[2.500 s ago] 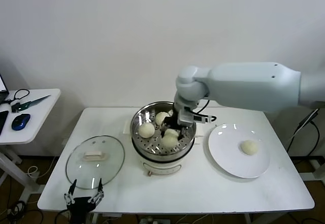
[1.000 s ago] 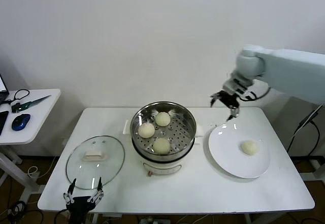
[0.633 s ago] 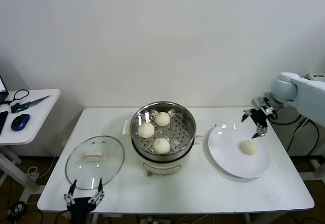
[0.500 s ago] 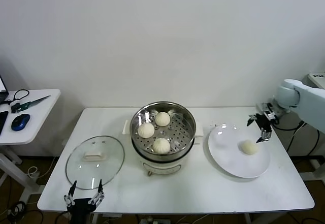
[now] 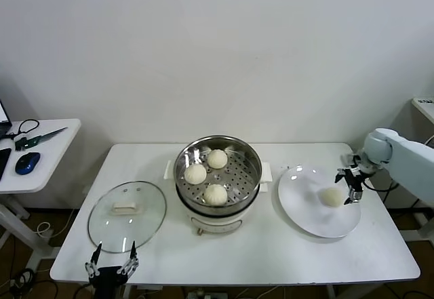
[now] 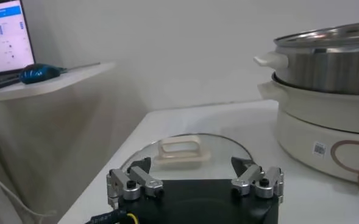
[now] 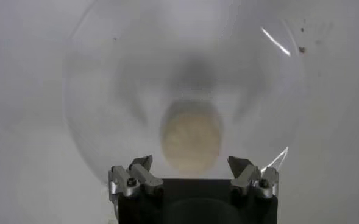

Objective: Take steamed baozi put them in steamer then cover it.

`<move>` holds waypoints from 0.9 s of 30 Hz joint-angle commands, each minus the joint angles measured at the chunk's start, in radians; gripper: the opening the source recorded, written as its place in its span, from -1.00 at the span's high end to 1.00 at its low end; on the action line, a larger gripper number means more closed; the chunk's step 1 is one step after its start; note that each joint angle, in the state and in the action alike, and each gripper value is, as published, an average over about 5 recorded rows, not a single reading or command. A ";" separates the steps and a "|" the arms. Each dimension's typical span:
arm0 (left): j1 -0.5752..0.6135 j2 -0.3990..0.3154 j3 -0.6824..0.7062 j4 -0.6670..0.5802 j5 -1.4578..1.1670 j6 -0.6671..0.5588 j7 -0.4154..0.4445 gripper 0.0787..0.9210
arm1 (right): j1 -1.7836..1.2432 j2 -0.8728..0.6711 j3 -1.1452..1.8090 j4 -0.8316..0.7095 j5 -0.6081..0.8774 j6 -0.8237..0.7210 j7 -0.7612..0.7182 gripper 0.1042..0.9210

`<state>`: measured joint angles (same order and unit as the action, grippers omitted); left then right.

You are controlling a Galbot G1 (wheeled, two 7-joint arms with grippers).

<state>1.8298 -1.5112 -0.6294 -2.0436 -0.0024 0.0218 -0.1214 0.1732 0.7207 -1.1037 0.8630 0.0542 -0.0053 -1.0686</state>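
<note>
The steamer (image 5: 218,175) stands mid-table with three steamed baozi (image 5: 215,193) on its perforated tray. A fourth baozi (image 5: 331,196) (image 7: 191,134) lies on the white plate (image 5: 306,215) at the right. My right gripper (image 5: 350,182) (image 7: 190,167) hangs open just above and beside that baozi, its fingers spread to either side of it, nothing held. The glass cover (image 5: 127,215) (image 6: 182,158) lies flat on the table left of the steamer. My left gripper (image 5: 111,266) (image 6: 191,170) waits open at the table's front left edge, facing the cover.
The steamer's white base (image 6: 325,131) rises beside the cover. A side table (image 5: 34,151) at far left carries a mouse, cables and a laptop (image 6: 7,38). The plate sits near the table's right edge.
My right arm has swung from the steamer out to the right and down, so its open gripper now hangs at the baozi on the plate. The left arm stayed still.
</note>
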 commanded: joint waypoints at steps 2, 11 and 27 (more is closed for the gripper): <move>0.001 0.000 0.000 0.000 0.000 0.000 0.000 -0.77 | -0.105 0.056 0.114 -0.089 -0.046 -0.006 0.015 -0.76; 0.002 0.001 0.002 0.001 0.002 0.000 0.000 -0.77 | -0.090 0.053 0.114 -0.074 -0.022 -0.019 0.020 -0.55; 0.009 0.005 0.014 -0.013 0.015 -0.002 0.001 -0.77 | 0.755 0.019 -0.582 0.370 0.565 -0.191 0.031 -0.45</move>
<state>1.8352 -1.4998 -0.6082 -2.0607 0.0121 0.0219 -0.1198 0.3624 0.7279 -1.2318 0.9374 0.2297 -0.0826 -1.0554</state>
